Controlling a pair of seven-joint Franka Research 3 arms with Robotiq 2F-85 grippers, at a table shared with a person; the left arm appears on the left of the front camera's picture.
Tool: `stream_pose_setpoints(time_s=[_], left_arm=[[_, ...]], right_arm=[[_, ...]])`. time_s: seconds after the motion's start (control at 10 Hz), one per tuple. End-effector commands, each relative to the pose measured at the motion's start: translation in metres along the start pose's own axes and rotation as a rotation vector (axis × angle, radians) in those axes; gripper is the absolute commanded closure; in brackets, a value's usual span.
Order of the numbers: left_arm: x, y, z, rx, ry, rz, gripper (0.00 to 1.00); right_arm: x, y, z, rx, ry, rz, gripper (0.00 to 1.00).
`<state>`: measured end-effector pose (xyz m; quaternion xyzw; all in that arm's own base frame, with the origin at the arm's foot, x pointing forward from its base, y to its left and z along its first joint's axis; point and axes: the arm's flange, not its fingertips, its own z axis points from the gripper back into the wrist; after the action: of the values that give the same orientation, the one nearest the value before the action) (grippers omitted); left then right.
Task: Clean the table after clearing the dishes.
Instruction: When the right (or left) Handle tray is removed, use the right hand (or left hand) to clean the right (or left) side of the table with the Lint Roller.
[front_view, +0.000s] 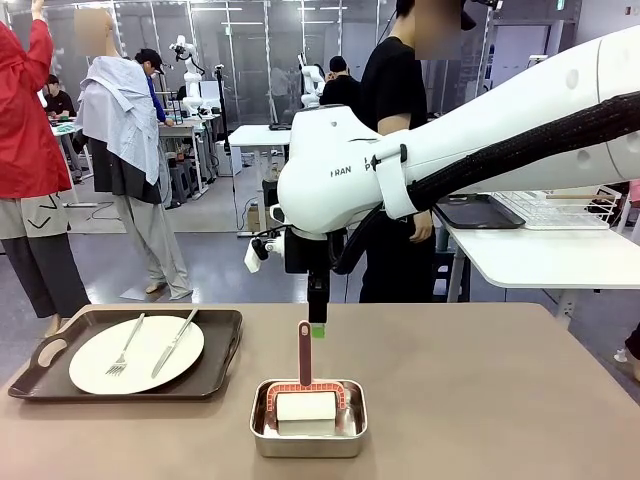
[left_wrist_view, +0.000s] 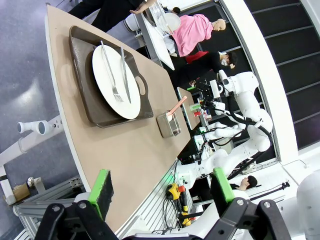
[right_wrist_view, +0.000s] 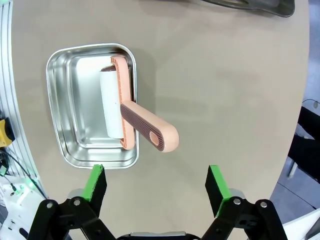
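Busy lab hall behind, people standing about; up front, large rectangular table with smooth matte beige-brown top. Near its front edge, small shiny rectangular steel pan, taken as landmark from here on. Lying in that pan: cleaning roller with white drum and salmon-pink ribbed handle. To the pan's left and apart from it, dark brown rectangular handled tray carrying round white plate, silver fork and knife laid across it. Dishes not yet cleared off.

Directly above the pan, right gripper, hung from the white arm stretched across from the right, pointing straight down. Jaws spread wide, released, gripping nothing. Just left of its green pad in the front view, the handle's free end; touching or apart not to be told from there. Clearly apart in the right wrist view: handle's tip lying roughly midway between the two pads and a little ahead of them, long axis slanting from the drum out over the pan's rim. Handle tilted up out of the pan, drum end down.

Other claw, left gripper, likewise splayed and empty, well apart from the pan, seen far off ahead of its pads. Nearer by far: right arm.

Judged next: straight descent onto the handle, wrist rolled to bring the pads square across that slanting axis, not along it.
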<state>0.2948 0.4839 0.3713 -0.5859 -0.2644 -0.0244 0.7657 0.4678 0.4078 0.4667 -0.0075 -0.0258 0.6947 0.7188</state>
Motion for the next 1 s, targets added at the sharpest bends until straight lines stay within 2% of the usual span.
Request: stream_pose_setpoints(time_s=[0.0,0.8,0.9], left_arm=[[-0.004,-0.001,0.001,0.019,0.003,-0.006,0.0],[-0.004,-0.001,0.001,0.019,0.003,-0.006,0.0],[-0.004,-0.001,0.001,0.019,0.003,-0.006,0.0]], right_arm=[[0.001,0.001,-0.001,-0.006,-0.01,0.019,0.0],[0.0,0.0,-0.001,0.001,0.0,0.001,0.0],[-0.028,-0.016,0.022,0.056,-0.148,-0.08,0.0]])
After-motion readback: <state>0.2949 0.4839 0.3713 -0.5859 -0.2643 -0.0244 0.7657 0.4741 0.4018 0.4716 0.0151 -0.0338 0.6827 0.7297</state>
